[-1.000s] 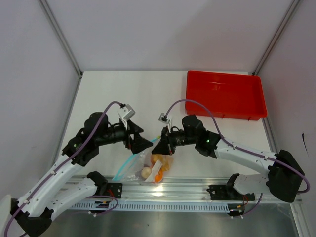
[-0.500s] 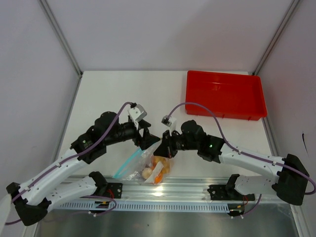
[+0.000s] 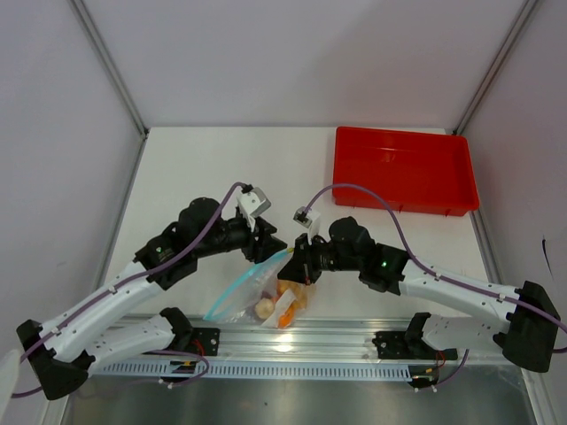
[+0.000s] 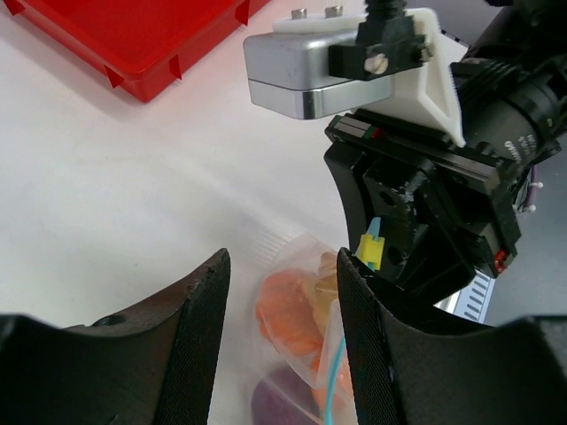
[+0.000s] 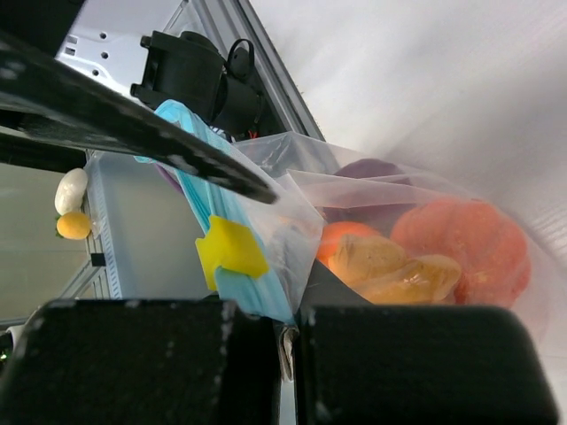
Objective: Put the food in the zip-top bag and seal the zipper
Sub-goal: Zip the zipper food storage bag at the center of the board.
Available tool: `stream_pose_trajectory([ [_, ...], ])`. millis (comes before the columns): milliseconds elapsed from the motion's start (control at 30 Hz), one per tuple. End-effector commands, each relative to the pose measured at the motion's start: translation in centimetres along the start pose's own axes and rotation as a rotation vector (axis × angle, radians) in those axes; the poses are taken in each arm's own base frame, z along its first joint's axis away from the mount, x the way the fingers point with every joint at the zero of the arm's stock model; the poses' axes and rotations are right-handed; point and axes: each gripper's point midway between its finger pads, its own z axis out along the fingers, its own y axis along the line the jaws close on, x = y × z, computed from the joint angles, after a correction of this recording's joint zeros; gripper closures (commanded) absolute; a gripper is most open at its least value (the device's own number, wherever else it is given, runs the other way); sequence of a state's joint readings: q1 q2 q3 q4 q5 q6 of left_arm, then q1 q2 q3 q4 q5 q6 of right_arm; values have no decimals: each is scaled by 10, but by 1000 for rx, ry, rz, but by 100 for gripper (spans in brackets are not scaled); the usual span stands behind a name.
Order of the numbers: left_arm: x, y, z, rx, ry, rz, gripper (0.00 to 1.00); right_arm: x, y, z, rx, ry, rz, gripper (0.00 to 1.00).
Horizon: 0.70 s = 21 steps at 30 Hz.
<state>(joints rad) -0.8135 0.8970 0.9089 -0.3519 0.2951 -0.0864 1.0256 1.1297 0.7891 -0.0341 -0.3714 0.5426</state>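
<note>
1. We judge the filling done. The food (image 5: 461,248) sits inside the bag (image 3: 241,297), which lies near the front edge of the table (image 3: 204,168) between the arms, with its mouth raised.
2. Sealing is the step in hand. The right gripper (image 3: 298,266) is clamped on the zipper (image 5: 252,288) beside the yellow slider (image 5: 230,248).
3. The left gripper (image 4: 282,274) has its fingers apart, straddling the bag's top corner and not pinching it.
4. Next, we think, the left must nip the strip squarely so that one side anchors while the other runs along it. The film looks slippery and may crumple.
5. Only the right wrist view shows the clamp on the strip. Only the left wrist view shows the gap between the left fingers. Only the top view shows how the whole bag lies.
</note>
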Motion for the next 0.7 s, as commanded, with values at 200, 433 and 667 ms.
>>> stream_pose_trajectory([
  [200,-27,-16,-20,43,-139,23,45,-8,5,-1,-14,-29,-18,100],
  [433,-17,-27,-19,101,-105,39,44,-15,11,1,-36,-51,-30,100],
  [667,-8,-29,-10,108,-81,29,46,-18,14,1,-44,-57,-26,100],
])
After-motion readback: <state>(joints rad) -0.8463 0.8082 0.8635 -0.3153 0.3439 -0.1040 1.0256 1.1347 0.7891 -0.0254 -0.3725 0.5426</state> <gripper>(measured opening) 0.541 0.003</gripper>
